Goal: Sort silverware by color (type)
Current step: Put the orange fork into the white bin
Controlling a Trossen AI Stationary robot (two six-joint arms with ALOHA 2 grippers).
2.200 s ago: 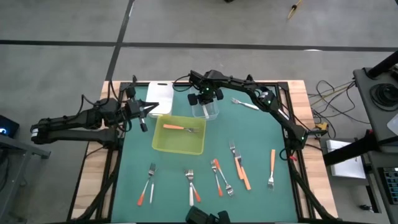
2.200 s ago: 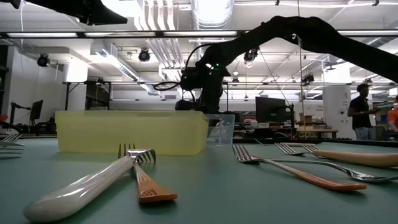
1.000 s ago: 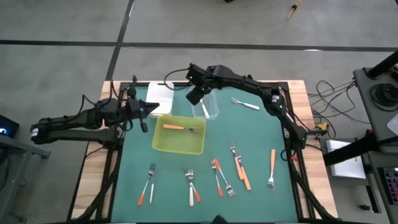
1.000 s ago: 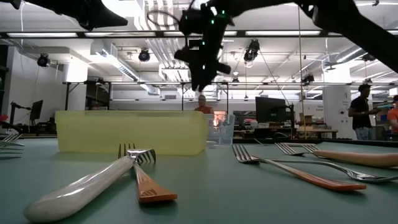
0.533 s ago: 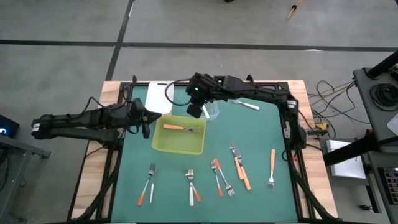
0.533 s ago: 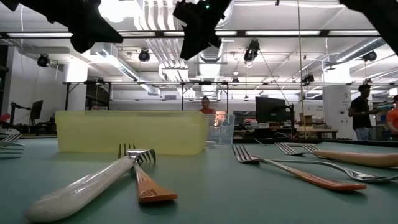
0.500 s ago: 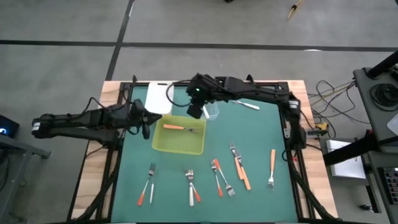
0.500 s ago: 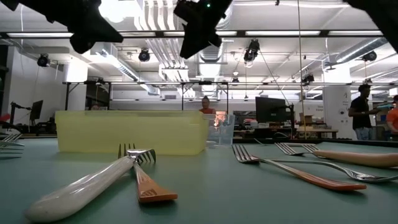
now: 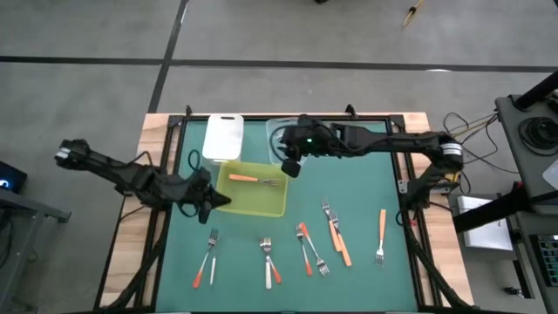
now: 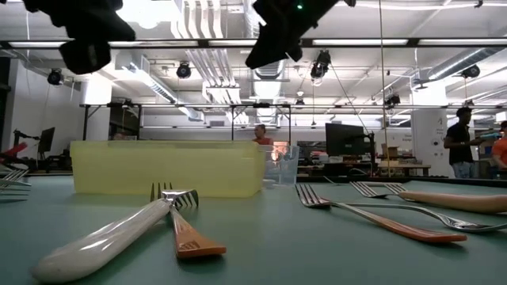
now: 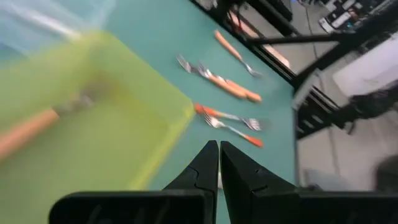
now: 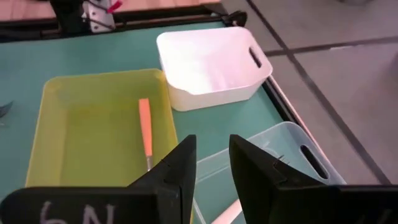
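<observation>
Green table [image 9: 366, 209] with forks [image 9: 334, 234], tray [image 9: 251, 199], tubs [image 9: 222, 137].

On the bench [image 9: 366, 183], seen from above, the tray [image 9: 251, 199] sits a little toward ten o'clock from the centre, with one fork [image 9: 253, 180] lying in it. Two tubs stand behind the tray: one [image 9: 223, 137] at eleven o'clock of it, the other [image 9: 281, 139] at one o'clock.

Most of the rest of the forks lie in front of the tray: a pair [image 9: 207, 258] at seven o'clock, a pair [image 9: 268, 262] at six, a cluster [image 9: 324, 237] at four to five, and a single fork [image 9: 381, 235] farthest out at four o'clock.

The left gripper [image 9: 209, 199] hangs at the tray's nine o'clock edge; the right gripper [image 9: 293, 162] is over its one o'clock corner.
</observation>
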